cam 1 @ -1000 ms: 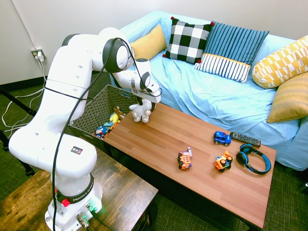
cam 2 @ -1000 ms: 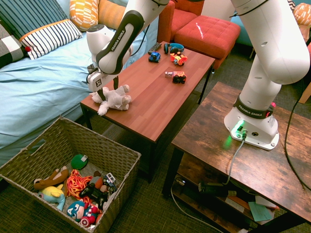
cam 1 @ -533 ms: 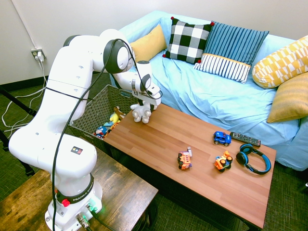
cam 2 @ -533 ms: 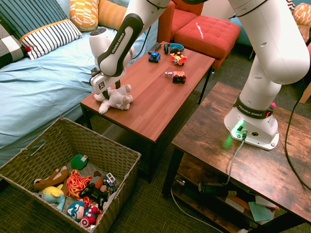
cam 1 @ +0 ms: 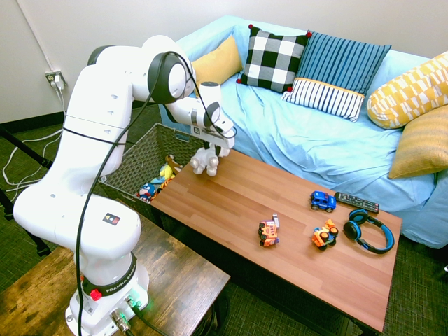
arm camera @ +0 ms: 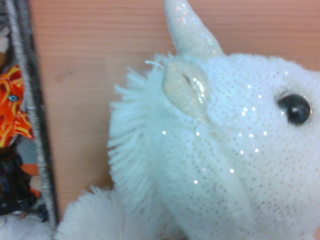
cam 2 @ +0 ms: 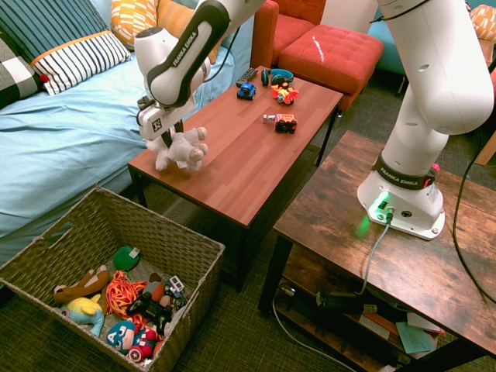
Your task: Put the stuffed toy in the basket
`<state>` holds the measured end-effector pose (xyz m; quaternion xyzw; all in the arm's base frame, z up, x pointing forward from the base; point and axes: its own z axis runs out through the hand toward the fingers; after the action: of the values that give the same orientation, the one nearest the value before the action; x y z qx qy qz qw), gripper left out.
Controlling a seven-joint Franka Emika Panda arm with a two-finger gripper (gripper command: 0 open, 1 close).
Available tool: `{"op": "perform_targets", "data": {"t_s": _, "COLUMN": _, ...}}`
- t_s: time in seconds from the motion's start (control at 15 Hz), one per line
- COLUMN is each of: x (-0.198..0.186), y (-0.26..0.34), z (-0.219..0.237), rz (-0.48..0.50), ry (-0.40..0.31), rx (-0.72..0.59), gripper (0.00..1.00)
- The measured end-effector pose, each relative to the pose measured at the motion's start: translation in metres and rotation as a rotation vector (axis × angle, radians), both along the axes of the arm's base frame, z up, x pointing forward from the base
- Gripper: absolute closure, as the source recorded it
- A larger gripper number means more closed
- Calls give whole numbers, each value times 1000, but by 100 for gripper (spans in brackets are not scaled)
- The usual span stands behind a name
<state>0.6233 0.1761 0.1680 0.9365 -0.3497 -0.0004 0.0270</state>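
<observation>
Our claw grips the white stuffed toy at the surface's end nearest the basket.

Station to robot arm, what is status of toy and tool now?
Tool closed on toy, over table. Toy not yet in basket. Nothing seen between them.

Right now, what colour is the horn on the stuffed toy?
Pale cream with a glittery sheen; the horn shows best in the wrist view.
</observation>
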Motion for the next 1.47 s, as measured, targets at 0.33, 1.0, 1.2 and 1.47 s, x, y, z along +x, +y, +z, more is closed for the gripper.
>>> {"op": "perform_targets", "data": {"t_s": 0.33, "x": -30, "y": 98, "z": 36, "rz": 119, "ry": -9, "rx": -3, "gripper": 100}}
{"op": "perform_targets", "data": {"t_s": 1.0, "x": -40, "y": 218, "z": -47, "rz": 151, "ry": -35, "rx": 167, "gripper": 100}}
{"op": "perform_targets", "data": {"t_s": 1.2, "x": -40, "y": 239, "z": -97, "rz": 141, "ry": -1, "rx": 192, "gripper": 0}}
{"op": "perform_targets", "data": {"t_s": 1.47, "x": -42, "y": 249, "z": -136, "rz": 146, "ry": 37, "rx": 187, "gripper": 0}}
